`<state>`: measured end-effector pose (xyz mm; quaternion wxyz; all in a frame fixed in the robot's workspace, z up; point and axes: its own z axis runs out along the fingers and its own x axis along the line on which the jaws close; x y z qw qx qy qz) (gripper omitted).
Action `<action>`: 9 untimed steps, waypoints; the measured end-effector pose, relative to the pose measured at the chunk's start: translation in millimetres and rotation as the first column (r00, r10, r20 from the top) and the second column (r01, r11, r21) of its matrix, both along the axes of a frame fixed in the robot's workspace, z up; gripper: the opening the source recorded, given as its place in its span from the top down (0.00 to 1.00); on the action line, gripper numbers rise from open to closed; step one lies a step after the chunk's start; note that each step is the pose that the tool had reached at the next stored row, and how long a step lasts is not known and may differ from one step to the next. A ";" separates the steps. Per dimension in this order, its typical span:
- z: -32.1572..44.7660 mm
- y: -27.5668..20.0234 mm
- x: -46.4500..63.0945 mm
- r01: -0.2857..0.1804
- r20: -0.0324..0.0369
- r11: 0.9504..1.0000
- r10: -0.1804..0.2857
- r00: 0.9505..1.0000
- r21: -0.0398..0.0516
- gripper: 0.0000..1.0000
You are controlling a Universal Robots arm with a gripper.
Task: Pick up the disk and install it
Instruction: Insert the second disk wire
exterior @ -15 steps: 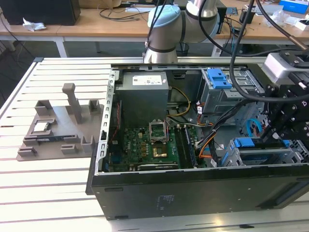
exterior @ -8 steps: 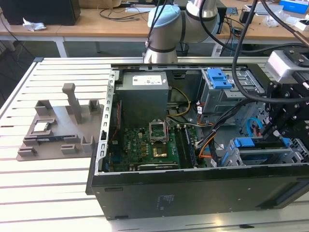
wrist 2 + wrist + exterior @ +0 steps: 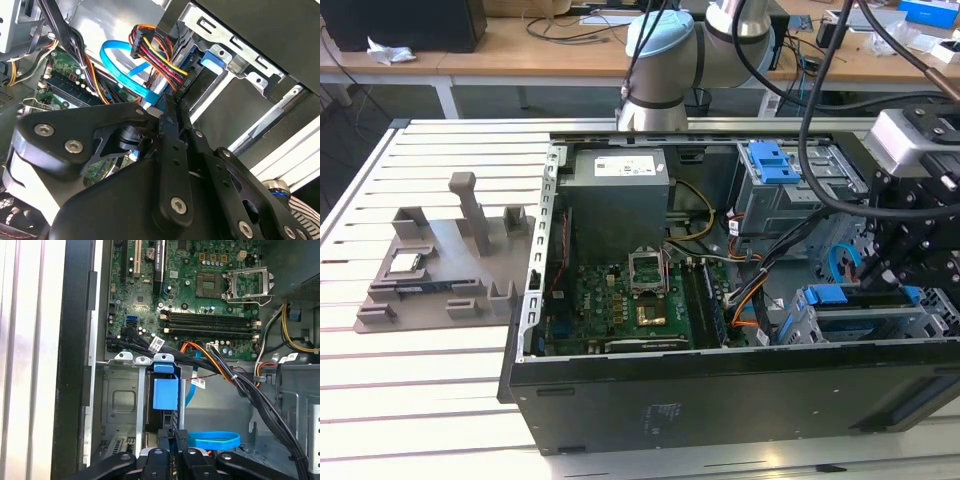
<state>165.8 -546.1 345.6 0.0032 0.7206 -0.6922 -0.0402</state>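
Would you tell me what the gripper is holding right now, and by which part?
The gripper is shut with nothing between its fingers, its tips against the disk as it stands on edge in the drive bay.

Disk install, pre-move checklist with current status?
1. Disk at the bay: ok. Its blue rail lies along the drive cage at the exterior view's right.
2. Disk fully seated: cannot tell, the arm hides the far end.
3. Gripper aligned with the disk: ok, it sits right over the blue rail.
4. Grip state: shut, holding nothing.
5. Cable clearance: not ok. The blue cable loops right beside the gripper, and the power cable bundle hangs close to the cage.
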 end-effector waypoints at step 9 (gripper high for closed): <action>-1.9 0.6 1.3 0.000 0.000 1.000 0.000 1.000 0.000 0.84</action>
